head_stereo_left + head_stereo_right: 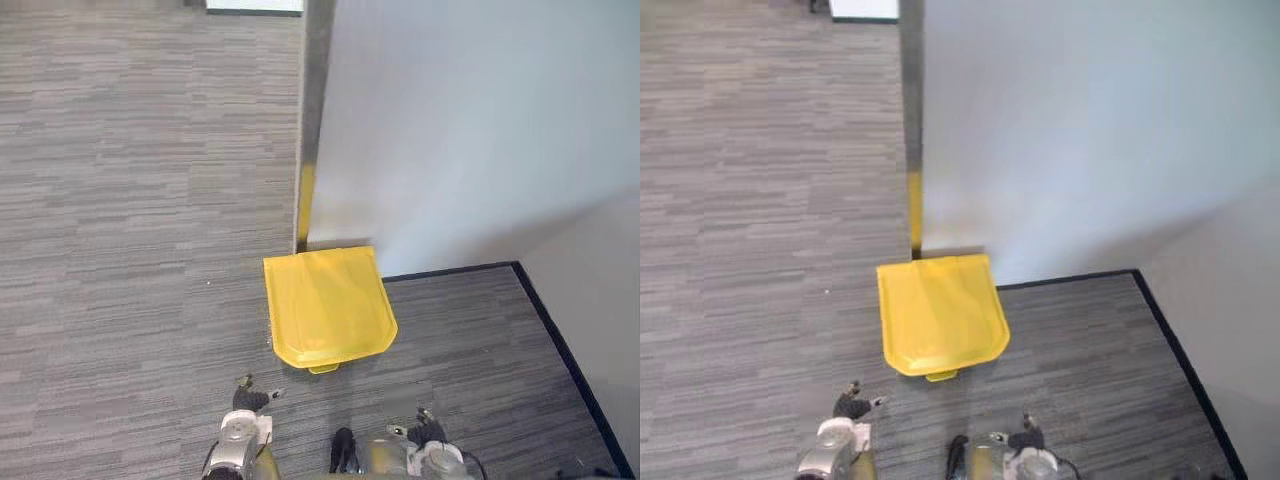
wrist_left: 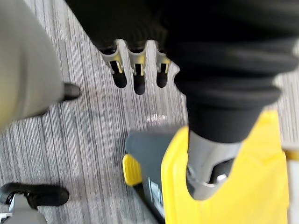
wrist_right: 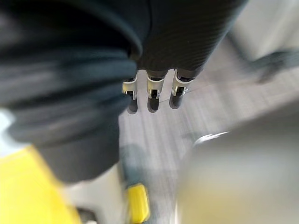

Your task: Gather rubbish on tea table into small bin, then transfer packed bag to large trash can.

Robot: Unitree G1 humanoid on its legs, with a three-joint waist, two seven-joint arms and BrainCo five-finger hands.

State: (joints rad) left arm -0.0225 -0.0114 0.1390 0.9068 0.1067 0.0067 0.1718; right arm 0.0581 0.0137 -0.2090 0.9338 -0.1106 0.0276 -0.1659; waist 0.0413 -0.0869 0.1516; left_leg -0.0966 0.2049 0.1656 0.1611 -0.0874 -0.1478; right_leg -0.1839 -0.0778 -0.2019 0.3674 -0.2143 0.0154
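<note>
A large trash can with a shut yellow lid (image 1: 328, 305) stands on the carpet in the corner against the white wall. The left wrist view shows its grey body (image 2: 145, 149) and yellow foot pedal (image 2: 131, 170) from close by. My left hand (image 2: 138, 81) hangs beside the can, fingers straight and holding nothing. My right hand (image 3: 152, 95) hangs over the carpet near the same pedal (image 3: 138, 203), its fingers straight too, with nothing in them. Both arms come in at the bottom edge of the eye views, just in front of the can.
A white wall (image 1: 470, 130) rises behind the can, and a second wall with black skirting (image 1: 560, 350) closes the right side. A metal corner post with a yellow strip (image 1: 306, 200) stands behind the can. Grey carpet (image 1: 130, 250) stretches to the left.
</note>
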